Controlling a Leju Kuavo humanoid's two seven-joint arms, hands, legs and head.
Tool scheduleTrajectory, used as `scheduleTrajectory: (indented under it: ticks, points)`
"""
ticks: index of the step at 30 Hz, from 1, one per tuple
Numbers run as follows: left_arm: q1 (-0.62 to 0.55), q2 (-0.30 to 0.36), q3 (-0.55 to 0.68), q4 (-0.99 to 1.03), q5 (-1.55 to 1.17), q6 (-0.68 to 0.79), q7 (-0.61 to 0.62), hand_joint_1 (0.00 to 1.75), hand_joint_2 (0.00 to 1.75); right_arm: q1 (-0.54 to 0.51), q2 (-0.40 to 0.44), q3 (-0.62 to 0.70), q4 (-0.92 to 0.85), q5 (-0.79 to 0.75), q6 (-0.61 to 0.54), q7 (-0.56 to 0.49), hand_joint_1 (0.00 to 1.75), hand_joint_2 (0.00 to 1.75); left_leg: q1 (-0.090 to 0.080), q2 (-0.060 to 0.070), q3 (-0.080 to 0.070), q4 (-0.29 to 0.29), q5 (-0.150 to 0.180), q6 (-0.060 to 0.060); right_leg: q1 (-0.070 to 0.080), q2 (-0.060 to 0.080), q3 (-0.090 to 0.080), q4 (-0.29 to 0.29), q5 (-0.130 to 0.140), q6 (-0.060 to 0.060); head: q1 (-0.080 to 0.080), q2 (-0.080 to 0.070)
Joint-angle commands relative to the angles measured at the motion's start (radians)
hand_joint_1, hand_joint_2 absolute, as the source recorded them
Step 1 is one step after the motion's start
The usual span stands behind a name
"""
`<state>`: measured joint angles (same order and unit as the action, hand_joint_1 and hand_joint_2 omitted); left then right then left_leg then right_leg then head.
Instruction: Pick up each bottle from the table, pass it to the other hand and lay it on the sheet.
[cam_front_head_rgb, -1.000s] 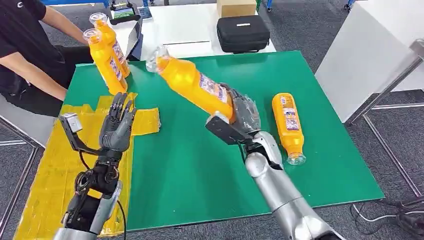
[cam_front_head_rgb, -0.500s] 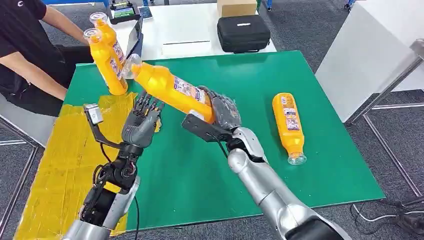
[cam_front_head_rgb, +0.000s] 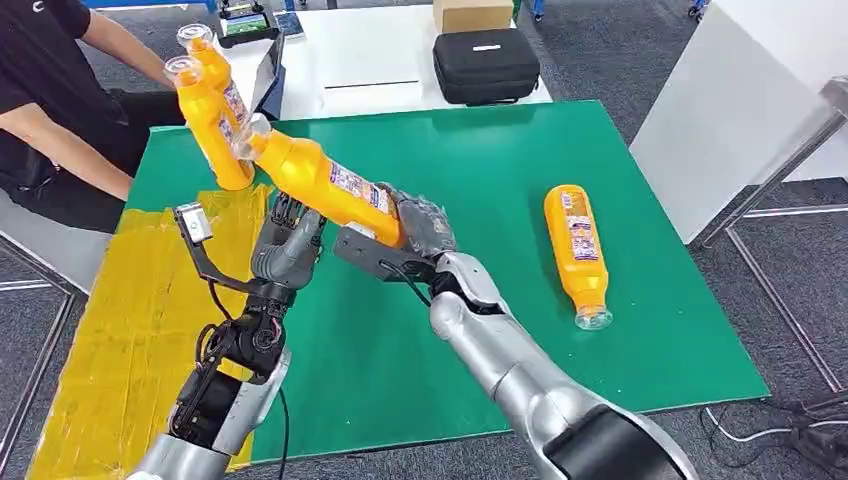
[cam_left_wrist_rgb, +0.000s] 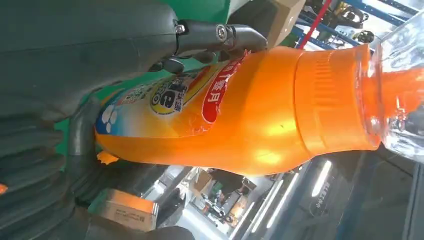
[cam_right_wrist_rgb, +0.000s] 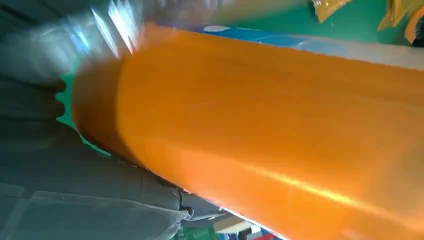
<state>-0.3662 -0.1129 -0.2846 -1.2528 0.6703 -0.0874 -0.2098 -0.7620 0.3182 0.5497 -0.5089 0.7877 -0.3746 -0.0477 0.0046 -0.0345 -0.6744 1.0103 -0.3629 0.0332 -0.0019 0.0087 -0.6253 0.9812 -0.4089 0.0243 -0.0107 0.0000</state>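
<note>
**Fingers wrapping bottle base, handover pending**

Fingers (cam_front_head_rgb: 425, 222) of the right hand (cam_front_head_rgb: 420, 228) are curling around the bottom end of the held bottle (cam_front_head_rgb: 318, 182), gripping it firmly just left of frame centre in the head view. The bottle is tilting, cap end (cam_front_head_rgb: 248, 136) pointing toward the upper left, body hanging above the green table (cam_front_head_rgb: 500, 330). The left hand (cam_front_head_rgb: 287, 245) is sitting right beside and under the bottle's middle, fingers raised and apart; the left wrist view is showing dark fingers (cam_left_wrist_rgb: 215, 35) lying along the labelled body, but whether they are closing on it I cannot tell (contact looks likely, grip not confirmed).

Handling judgement: the bottle is looking like smooth glossy plastic, full of orange liquid, so probably fairly heavy and a bit slippery; the body should be stiff enough, not fragile. Best hold for the receiving hand is looking like the labelled mid-body, where the sides are straight, rather than the tapering neck or the clear cap.

Other things: another bottle (cam_front_head_rgb: 576, 250) is lying flat at the right of the frame on the table, well apart from the hands. Two standing bottles (cam_front_head_rgb: 210, 120) are showing at the upper left, a person's arm (cam_front_head_rgb: 60, 140) just beside them. The yellow sheet (cam_front_head_rgb: 110, 320) is lying at the lower left, partly under the left arm.
</note>
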Motion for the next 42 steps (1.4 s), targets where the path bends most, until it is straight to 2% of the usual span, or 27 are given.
scheduleTrajectory:
  ticks: [1, 4, 8, 12, 13, 14, 22, 23, 27, 28, 29, 35, 39, 40, 41, 42]
  points:
    - [-0.076, -0.031, -0.099, 0.041, -0.020, 0.019, -0.011, 0.00, 1.75, -0.074, 0.031, 0.092, 0.156, 0.037, 0.062, 0.069, 1.75, 1.75, 0.000, -0.001, 0.002, 0.001, -0.001, -0.001, 0.001, -0.004, 0.004, 0.000, -0.002, 0.000, 0.000, 0.000]
    - [-0.100, -0.046, -0.108, 0.058, -0.020, 0.062, -0.027, 0.00, 1.75, -0.057, 0.031, 0.254, 0.075, 0.010, 0.071, 0.134, 1.75, 1.75, 0.000, -0.001, 0.004, 0.002, -0.003, -0.001, 0.001, -0.005, 0.006, 0.002, -0.004, 0.000, 0.000, 0.000]
    - [-0.118, -0.050, -0.094, 0.055, -0.033, 0.112, -0.036, 0.00, 1.75, -0.021, 0.031, 0.564, -0.012, -0.072, 0.049, 0.215, 1.75, 1.75, 0.000, 0.000, 0.002, 0.001, -0.001, -0.001, 0.001, -0.002, 0.002, 0.000, -0.001, -0.001, 0.000, 0.000]
    - [-0.133, -0.056, -0.061, 0.052, -0.064, 0.132, -0.031, 0.00, 1.75, 0.007, 0.031, 0.758, -0.065, -0.043, 0.052, 0.259, 1.75, 1.75, 0.001, 0.003, 0.005, 0.001, -0.003, -0.002, 0.001, -0.001, 0.006, 0.000, -0.003, -0.001, 0.000, 0.000]
    - [-0.135, -0.057, -0.057, 0.052, -0.067, 0.132, -0.030, 0.00, 1.75, 0.009, 0.031, 0.774, -0.071, -0.037, 0.051, 0.263, 1.75, 1.75, 0.001, 0.003, 0.001, 0.000, -0.001, -0.001, 0.001, 0.001, 0.001, -0.001, 0.000, -0.001, 0.000, 0.000]
    - [-0.139, -0.059, -0.053, 0.054, -0.072, 0.132, -0.027, 0.00, 1.75, 0.010, 0.031, 0.803, -0.079, -0.012, 0.047, 0.274, 1.75, 1.75, 0.001, 0.003, 0.004, 0.001, -0.003, -0.002, 0.002, 0.000, 0.004, 0.000, -0.003, -0.001, -0.001, 0.000]
    - [-0.146, -0.064, -0.051, 0.063, -0.076, 0.133, -0.026, 0.00, 1.75, 0.010, 0.031, 0.818, -0.089, -0.001, 0.053, 0.279, 1.75, 1.75, 0.002, 0.003, 0.001, 0.000, -0.001, -0.001, 0.001, 0.000, 0.000, 0.000, -0.001, -0.003, -0.001, 0.000]
    - [-0.146, -0.064, -0.051, 0.063, -0.076, 0.133, -0.026, 0.00, 1.75, 0.010, 0.031, 0.818, -0.089, -0.001, 0.053, 0.279, 1.75, 1.75, 0.001, 0.001, 0.004, 0.001, -0.002, -0.002, 0.001, -0.004, 0.004, 0.000, -0.003, -0.002, 0.000, 0.000]
    - [-0.146, -0.064, -0.051, 0.063, -0.076, 0.133, -0.026, 0.00, 1.75, 0.010, 0.031, 0.818, -0.089, -0.001, 0.053, 0.279, 1.75, 1.75, 0.002, 0.003, 0.003, 0.001, -0.001, -0.002, 0.002, -0.001, 0.002, -0.001, -0.001, -0.003, 0.000, 0.000]
    - [-0.146, -0.064, -0.051, 0.063, -0.076, 0.133, -0.026, 0.00, 1.75, 0.010, 0.031, 0.818, -0.089, -0.001, 0.053, 0.279, 1.75, 1.75, 0.001, 0.002, 0.008, 0.002, -0.004, -0.003, 0.002, -0.005, 0.009, 0.001, -0.005, -0.003, 0.000, 0.000]
    - [-0.146, -0.065, -0.051, 0.065, -0.078, 0.132, -0.025, 0.00, 1.75, 0.006, 0.031, 0.825, -0.086, 0.009, 0.051, 0.275, 1.75, 1.75, 0.001, 0.003, 0.003, 0.000, -0.001, -0.002, 0.002, -0.002, 0.003, -0.001, -0.001, -0.003, 0.000, 0.000]
    - [-0.190, -0.069, -0.048, 0.118, -0.086, 0.132, -0.026, 0.00, 1.75, 0.062, 0.031, 0.901, -0.137, 0.139, 0.102, 0.243, 1.75, 1.75, 0.002, 0.002, 0.004, 0.000, -0.002, -0.002, 0.002, -0.003, 0.004, -0.001, -0.002, -0.003, 0.000, 0.000]
    - [-0.208, -0.075, -0.044, 0.132, -0.087, 0.133, -0.026, 0.00, 1.75, 0.079, 0.031, 0.908, -0.160, 0.142, 0.111, 0.244, 1.75, 1.75, 0.003, 0.001, 0.007, 0.000, -0.003, -0.003, 0.003, -0.005, 0.008, -0.001, -0.004, -0.003, -0.001, 0.000]
    - [-0.208, -0.077, -0.044, 0.131, -0.091, 0.133, -0.032, 0.00, 1.75, 0.075, 0.031, 0.902, -0.159, 0.136, 0.116, 0.244, 1.75, 1.75, 0.002, 0.002, 0.004, 0.000, -0.001, -0.002, 0.002, -0.003, 0.003, -0.001, -0.002, -0.003, 0.000, 0.000]
    - [-0.208, -0.080, -0.043, 0.130, -0.094, 0.135, -0.041, 0.37, 1.75, 0.071, 0.031, 0.894, -0.153, 0.125, 0.120, 0.240, 1.75, 1.75, 0.002, 0.002, 0.003, 0.000, -0.001, -0.002, 0.002, -0.002, 0.002, -0.001, -0.001, -0.003, 0.000, 0.000]
    - [-0.207, -0.082, -0.041, 0.128, -0.096, 0.135, -0.047, 0.37, 1.75, 0.069, 0.031, 0.893, -0.151, 0.122, 0.122, 0.238, 1.75, 1.75, 0.002, 0.002, 0.003, 0.000, -0.001, -0.002, 0.002, -0.003, 0.003, -0.001, -0.001, -0.003, 0.000, 0.000]
